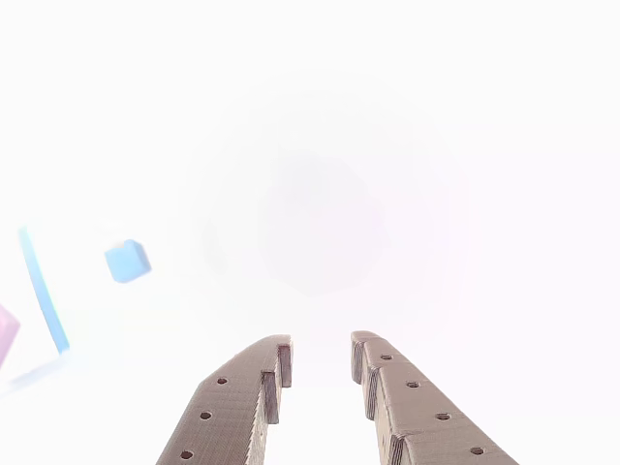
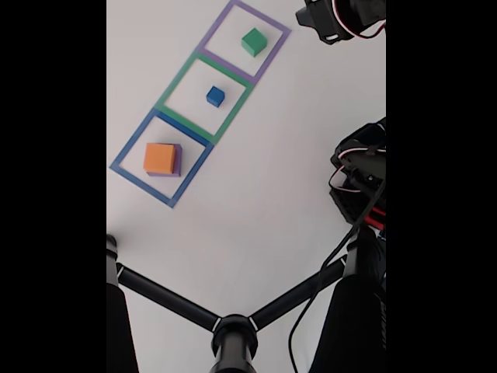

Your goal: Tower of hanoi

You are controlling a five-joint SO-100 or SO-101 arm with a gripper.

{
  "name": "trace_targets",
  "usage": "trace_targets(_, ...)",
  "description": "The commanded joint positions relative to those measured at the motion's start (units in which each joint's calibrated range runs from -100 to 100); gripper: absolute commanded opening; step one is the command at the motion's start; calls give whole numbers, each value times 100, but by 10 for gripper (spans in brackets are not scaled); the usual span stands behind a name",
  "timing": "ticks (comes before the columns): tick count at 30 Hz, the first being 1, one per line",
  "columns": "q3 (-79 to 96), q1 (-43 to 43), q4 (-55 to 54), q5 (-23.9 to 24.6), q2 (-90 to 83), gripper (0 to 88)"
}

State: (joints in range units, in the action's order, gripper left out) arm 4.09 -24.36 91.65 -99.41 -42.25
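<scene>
Black tripod [image 2: 233, 330] over white table [image 2: 256, 202].

White table [image 2: 256, 194], four cubes, taped squares [image 2: 200, 99]

Two brown, layered fingers [image 1: 247, 407] are seen entering the other view from the bottom edge, with small round holes along their outer faces. The hand [image 1: 320, 360] is held apart, a clear gap being kept between the tips, and nothing is gripped between them. Both fingers are angled slightly inward toward the tips.

In the fixed view, dark parts of the arm [image 2: 361, 183] are seen along the right edge, with red and white cables looped around a joint. A further dark section [image 2: 342, 17] is found at the upper right corner, likewise wrapped in cables.
</scene>
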Motion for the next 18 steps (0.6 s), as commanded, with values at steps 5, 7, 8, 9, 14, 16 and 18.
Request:
trace_targets(5,200,-537,-331,-59,-26,61)
trace_targets(7,645,-613,-744,-59,-74,96)
trace_targets(8,891,-642,-995,-59,-90,124)
trace_targets(9,1118,-671,-1222,-59,-115,137)
trace_targets(14,2073,-700,-2226,-59,-139,220)
trace_targets(16,2427,-690,-2607,-59,-139,240)
trace_targets(18,2782,-671,-3011,-59,-147,259)
